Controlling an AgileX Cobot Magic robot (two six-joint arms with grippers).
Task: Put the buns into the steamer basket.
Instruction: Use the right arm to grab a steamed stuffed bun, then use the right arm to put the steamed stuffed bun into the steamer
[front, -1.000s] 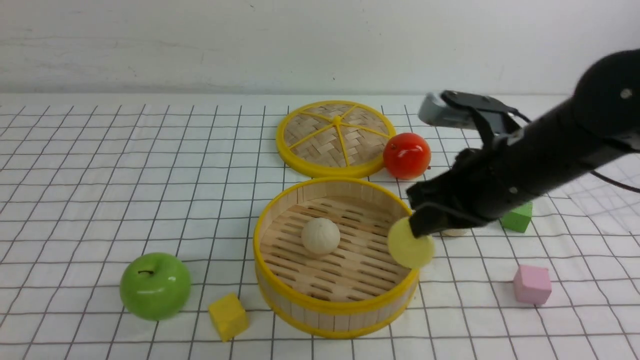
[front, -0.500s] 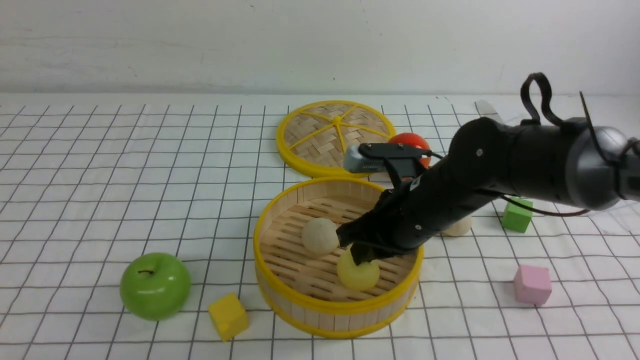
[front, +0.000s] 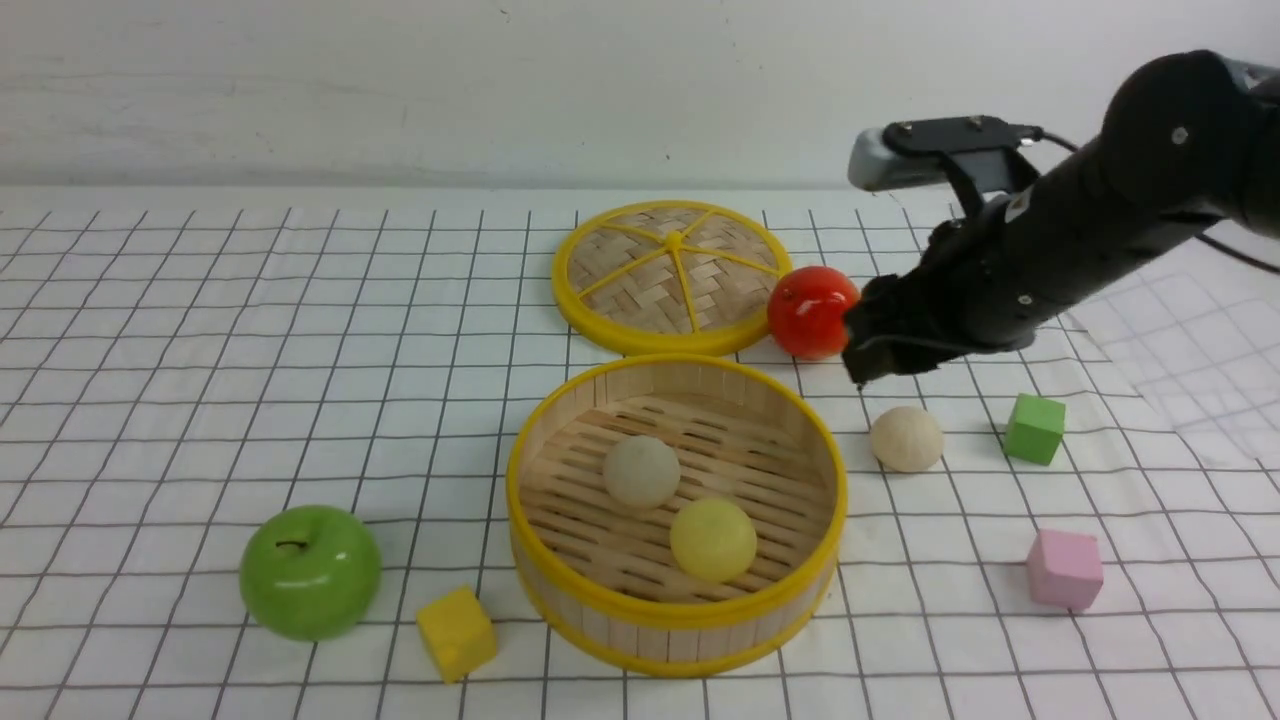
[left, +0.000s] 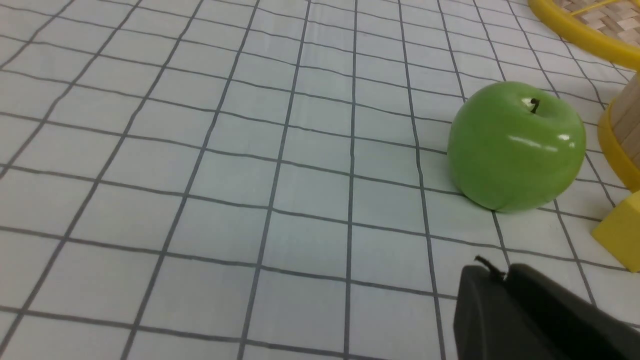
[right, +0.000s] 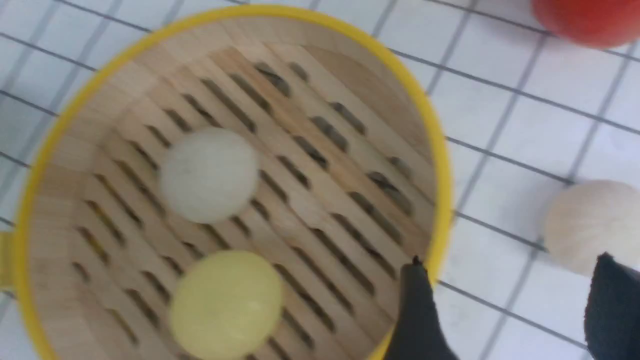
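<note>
In steamer basket (front: 660, 640): cream bun (front: 641, 471), yellow bun (front: 713, 540) (2 of 3 in). 3rd bun (front: 906, 439) sits on cloth (front: 300, 350) just right of it. Right gripper (front: 868, 352) hovers nearby, jaws wide, empty. Risk: off-centre pinch squirts 3rd bun toward green cube (front: 1034, 428).

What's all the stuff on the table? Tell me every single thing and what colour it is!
steamer basket: 1, bamboo, yellow rims, centre
buns: 3; cream-white bun and pale yellow bun in the basket, second cream-white bun on the cloth to its right
lid: 1, woven, yellow rim, flat behind basket
apples: 2; red apple by the lid, green apple front left
cubes: 3; yellow cube by green apple, green cube and pink cube at right
cloth: 1, white with grid, under everything
right gripper: 1, black, open, empty, near red apple
left gripper: 1, black, looks shut, near green apple
</note>
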